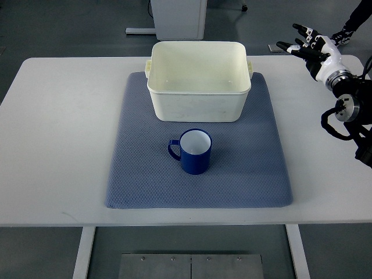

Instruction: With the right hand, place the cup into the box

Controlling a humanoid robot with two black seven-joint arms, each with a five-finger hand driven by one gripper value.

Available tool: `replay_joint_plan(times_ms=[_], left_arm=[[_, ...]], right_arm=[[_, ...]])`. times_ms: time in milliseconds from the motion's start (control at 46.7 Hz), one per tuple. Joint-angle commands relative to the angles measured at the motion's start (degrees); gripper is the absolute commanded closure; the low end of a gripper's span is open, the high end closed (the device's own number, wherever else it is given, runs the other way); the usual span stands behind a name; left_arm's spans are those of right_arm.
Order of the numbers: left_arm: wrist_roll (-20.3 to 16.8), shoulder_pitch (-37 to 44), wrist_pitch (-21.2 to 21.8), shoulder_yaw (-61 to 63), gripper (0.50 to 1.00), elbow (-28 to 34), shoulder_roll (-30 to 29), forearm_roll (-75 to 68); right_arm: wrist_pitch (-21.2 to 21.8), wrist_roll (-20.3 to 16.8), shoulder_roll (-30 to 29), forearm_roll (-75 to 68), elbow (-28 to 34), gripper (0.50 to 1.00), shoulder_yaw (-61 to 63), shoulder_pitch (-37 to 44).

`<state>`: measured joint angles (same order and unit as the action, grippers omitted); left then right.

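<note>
White table (58, 145) fills the view, with grey floor showing beyond its edges and a blue mat (139, 180) laid across its middle. On the mat stands the blue cup (195, 151), upright, its white inside empty and its handle turned toward the left, away from the working arm. Just behind it, near but not touching, sits the cream box (197, 81), open-topped and empty. Far to the right, well apart from both, the right hand (311, 49) hovers over the table's back corner, its fingers (290, 46) spread and holding nothing. The risks, as I judge them: a reach from the right meets the cup's smooth round wall, so a shallow grip could slip or tip it; lifting too low could knock the cup against the box's near rim and shove the box back.
</note>
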<state>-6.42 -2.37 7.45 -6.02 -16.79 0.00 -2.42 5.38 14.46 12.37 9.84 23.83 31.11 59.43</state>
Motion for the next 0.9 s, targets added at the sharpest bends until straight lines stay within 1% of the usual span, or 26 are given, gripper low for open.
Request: replay_joint_plan(times_ms=[0,86,321,493,643,878], left_arm=[[0.00,0.00,0.02,0.04,0.500,0.00,0.00,-0.04],[0.00,0.00,0.02,-0.04,0.500,0.00,0.00,-0.04],[0.00,0.00,-0.06,0.04,0.500,0.00,0.00,-0.04],[0.00,0.00,-0.06,0.04,0.500,0.00,0.00,-0.04],[0.00,0.00,0.02,0.04,0.500,0.00,0.00,-0.04],[0.00,0.00,0.02,-0.04,0.500,0.00,0.00,-0.04]], right_arm=[[0.07,0.83,0.90,0.00,1.13,0.500,0.17,-0.45],[-0.02,2.33,2.22,0.00,4.73,0.502,0.26,-1.33],[-0.10,2.94,6.88,0.00,16.94,0.507,0.35,-1.86],[-0.10,2.94,8.81,2.10,26.35,0.507,0.09,-2.30],[-0.19,2.94,9.17,6.06,33.55,0.509,0.17,-3.44],[-0.02,2.94,9.26,9.31,42.34,0.507,0.09,-3.88]])
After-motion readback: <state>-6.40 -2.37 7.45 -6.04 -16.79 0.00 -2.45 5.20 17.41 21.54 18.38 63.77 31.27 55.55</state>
